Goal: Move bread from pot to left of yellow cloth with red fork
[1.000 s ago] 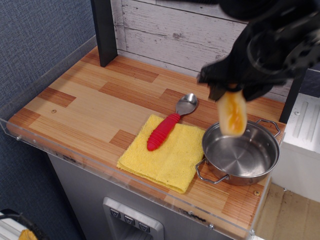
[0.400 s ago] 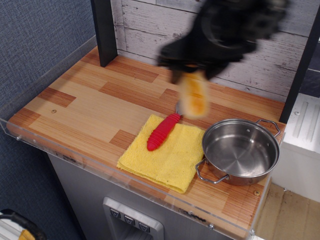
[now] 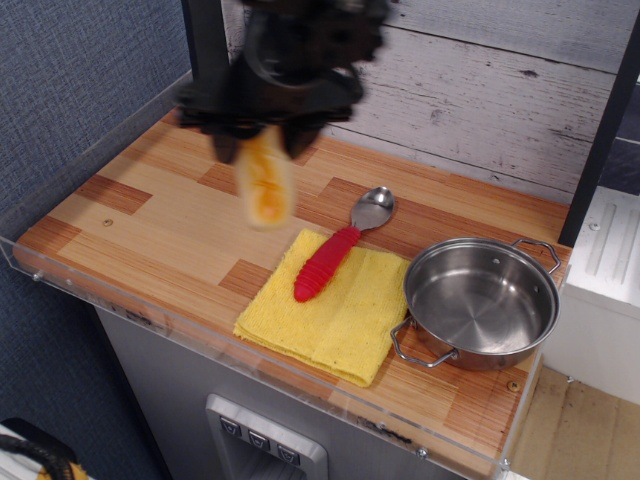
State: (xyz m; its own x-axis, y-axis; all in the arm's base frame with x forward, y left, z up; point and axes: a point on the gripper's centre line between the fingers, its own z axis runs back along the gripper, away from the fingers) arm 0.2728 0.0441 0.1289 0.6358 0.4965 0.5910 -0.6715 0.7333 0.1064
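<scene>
Gripping the bread (image 3: 265,187) at its upper end, the fingers (image 3: 228,146) of the black gripper (image 3: 257,140) are closed onto it; motion blur hides the exact contact line. The bread hangs lengthwise below the gripper, its golden-orange stripe facing the camera, clear of the counter (image 3: 160,235) and in front of the bare wooden surface left of the yellow cloth (image 3: 335,310). Whether its lower end is near the wood cannot be judged from this single view.

The bulk of the arm rises behind the gripper toward the top edge, overlapping the dark upright post (image 3: 205,45) at the rear left.

The yellow cloth lies flat near the front edge, between the bread and the pot (image 3: 482,303). The red fork (image 3: 338,250) lies diagonally, its ribbed red handle on the upper left part of the cloth, its spoon-shaped metal head extending past the cloth onto the wood.

The pot stands upright just beside the cloth's right edge, interior empty and reflective, one loop handle toward the front left and one toward the rear right.

A clear plastic rim (image 3: 60,282) edges the counter at the front and left. Whitewashed planks (image 3: 480,90) form the back wall.
</scene>
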